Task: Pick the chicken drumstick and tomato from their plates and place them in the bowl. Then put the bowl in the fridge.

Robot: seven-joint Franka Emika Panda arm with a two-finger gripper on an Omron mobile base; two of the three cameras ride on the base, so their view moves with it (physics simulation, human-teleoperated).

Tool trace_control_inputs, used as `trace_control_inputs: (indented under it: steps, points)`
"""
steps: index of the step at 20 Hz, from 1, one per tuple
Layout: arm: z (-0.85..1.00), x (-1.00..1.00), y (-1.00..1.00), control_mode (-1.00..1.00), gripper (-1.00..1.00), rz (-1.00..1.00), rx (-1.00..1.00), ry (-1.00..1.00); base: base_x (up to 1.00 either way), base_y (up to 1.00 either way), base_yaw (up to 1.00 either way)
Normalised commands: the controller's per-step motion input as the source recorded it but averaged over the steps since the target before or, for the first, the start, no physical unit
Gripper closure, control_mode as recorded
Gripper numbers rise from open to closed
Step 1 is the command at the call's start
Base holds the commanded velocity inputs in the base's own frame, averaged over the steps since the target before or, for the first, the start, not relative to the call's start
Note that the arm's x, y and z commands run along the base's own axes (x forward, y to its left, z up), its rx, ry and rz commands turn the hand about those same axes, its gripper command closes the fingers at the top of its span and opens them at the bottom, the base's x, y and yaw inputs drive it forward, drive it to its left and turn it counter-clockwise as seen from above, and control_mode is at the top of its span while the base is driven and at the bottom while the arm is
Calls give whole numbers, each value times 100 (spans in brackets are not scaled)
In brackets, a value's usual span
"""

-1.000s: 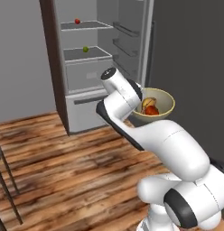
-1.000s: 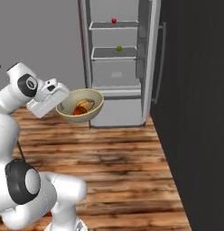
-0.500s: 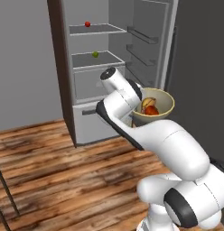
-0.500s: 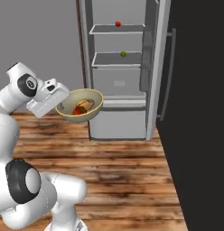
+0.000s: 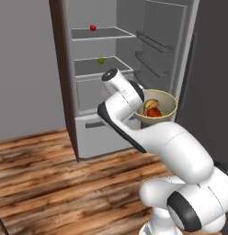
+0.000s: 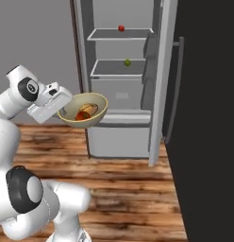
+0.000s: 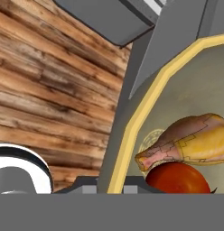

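Whole tomato (image 7: pixel 178 178) inside bowl (image 6: pixel 101 109); claw (image 6: pixel 63 113) grips bowl rim.

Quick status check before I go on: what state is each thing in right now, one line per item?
fridge: door open, shelves exposed.
bowl: carried in the air in front of the fridge, tilted, not yet inside.
chicken drumstick: lying in the bowl.
tomato: in the bowl, touching the drumstick.
hand: at the bowl's rim; finger state cannot be told.
red ball: resting on the top shelf.
green ball: resting on the second shelf.
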Motion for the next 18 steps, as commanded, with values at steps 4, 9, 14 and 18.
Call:
trace_control_inputs:
  steps: [4,9,14,18]
  points:
    - [0,0,0,100,100,0,0,0,77,-24,7]
    - [0,0,0,100,100,0,0,0,79,-7,4]
    - [0,0,0,100,100,0,0,0,69,-19,2]
    - [0,0,0,100,100,0,0,0,66,-27,0]
